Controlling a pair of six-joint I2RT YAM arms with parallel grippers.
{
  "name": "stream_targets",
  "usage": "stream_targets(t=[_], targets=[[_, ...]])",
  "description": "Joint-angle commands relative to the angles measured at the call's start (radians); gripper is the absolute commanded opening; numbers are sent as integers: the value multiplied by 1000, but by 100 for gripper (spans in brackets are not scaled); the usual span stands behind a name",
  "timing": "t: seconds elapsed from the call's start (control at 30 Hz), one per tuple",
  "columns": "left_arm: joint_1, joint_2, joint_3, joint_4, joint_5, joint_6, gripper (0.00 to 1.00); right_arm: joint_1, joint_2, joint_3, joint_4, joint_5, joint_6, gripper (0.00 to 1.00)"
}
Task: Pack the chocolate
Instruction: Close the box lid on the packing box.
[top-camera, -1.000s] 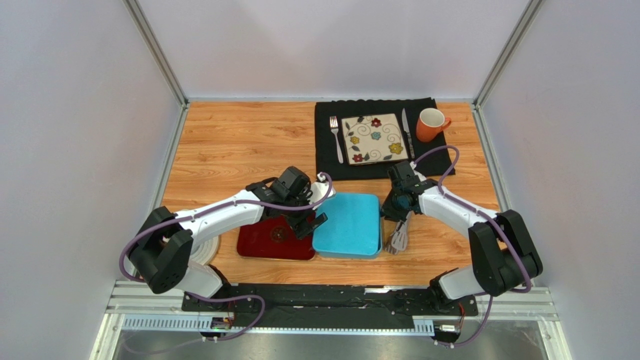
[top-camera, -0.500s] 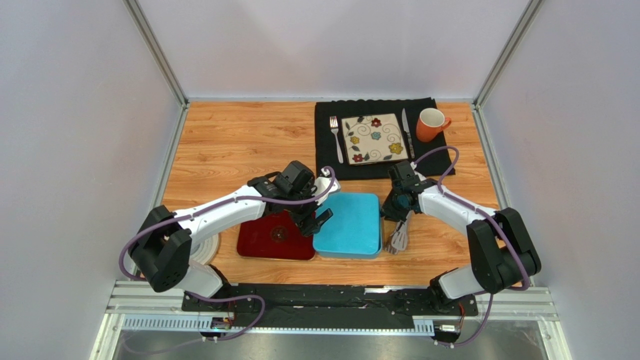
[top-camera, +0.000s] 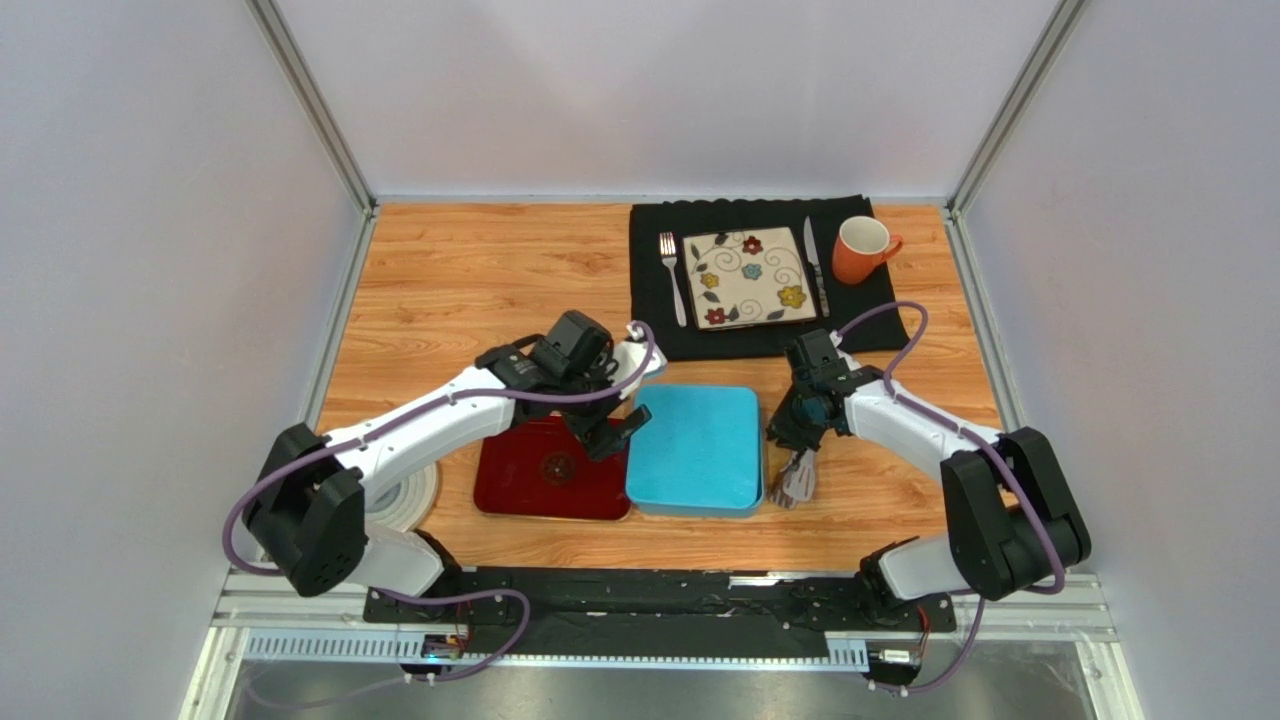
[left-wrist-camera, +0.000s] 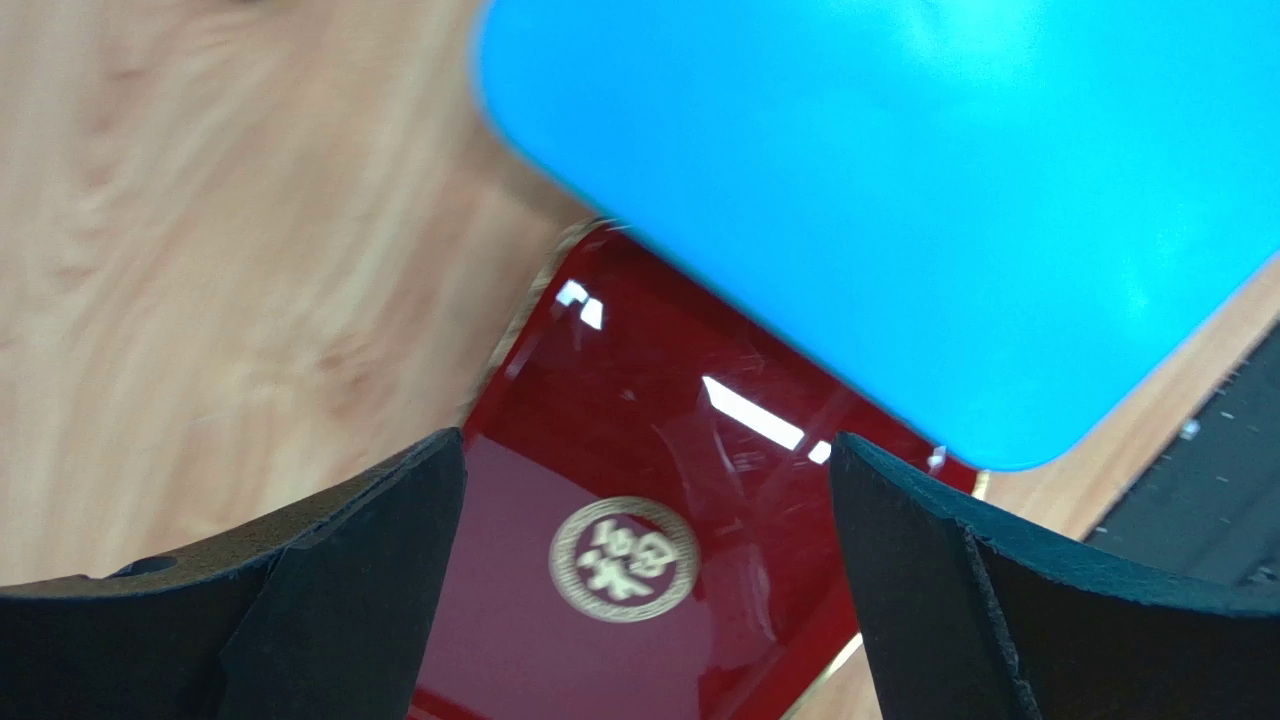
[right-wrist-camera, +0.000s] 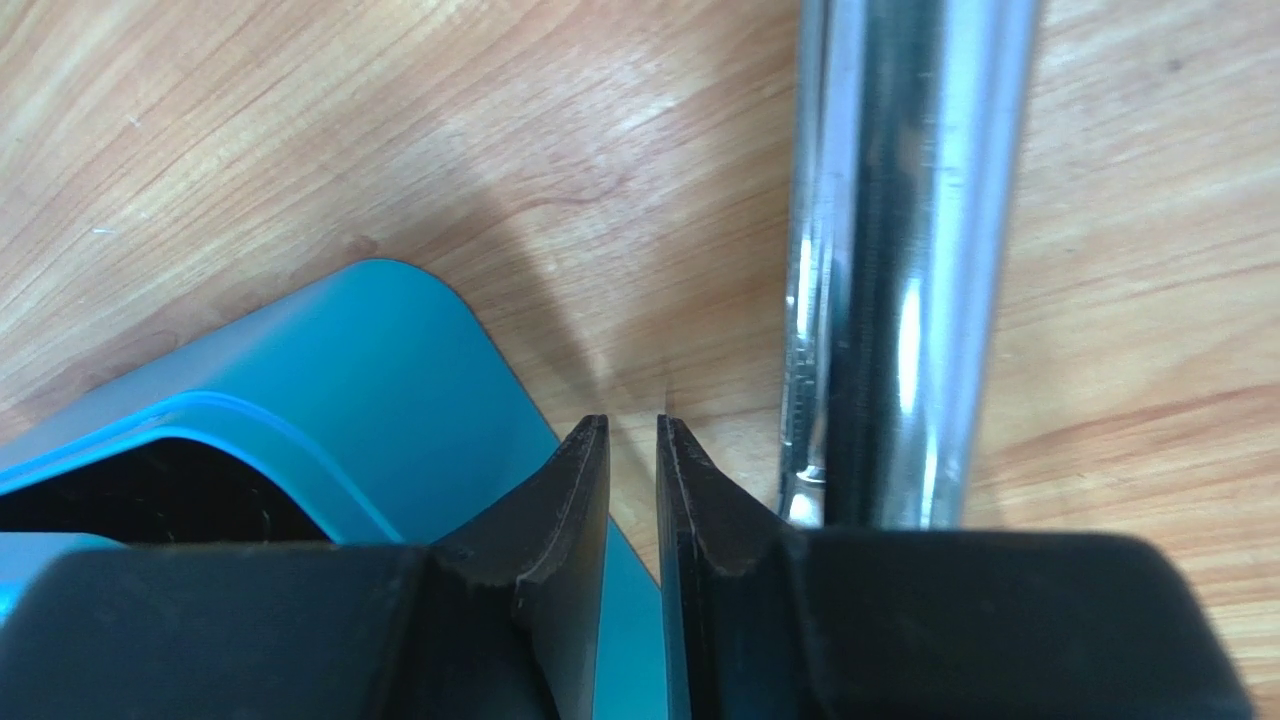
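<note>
L hand (top-camera: 621, 432) risen a little, still over red box (top-camera: 541, 480); wide open, empty. R hand (right-wrist-camera: 633, 428) near-shut, empty, beside tongs (right-wrist-camera: 902, 225). Blue box looks partly open.

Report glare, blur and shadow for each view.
Top external: even light, sharp, only soft shadows on the table. Left wrist: white glare streaks on the red box; the blue lid looks soft, with a faint sheen. Right wrist: the metal tool is out of focus and streaked with highlights; a shadow falls on the table beyond the fingers.
</note>
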Motion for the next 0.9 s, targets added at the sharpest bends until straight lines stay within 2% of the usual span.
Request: stream_targets(t=[0.0, 0.13, 0.33, 0.87], targets=[[61, -92, 22, -23, -22, 71, 99, -17, -43, -13, 23, 2, -10, 22], [61, -115, -95, -14, 18, 149, 99, -18, -48, -13, 25, -8, -8, 22], [32, -45, -147, -2, 75, 168, 99, -18, -60, -22, 31, -26, 3, 21], [-52, 82, -25, 55, 76, 108, 99, 23, -146, -108, 53, -80, 67, 20]])
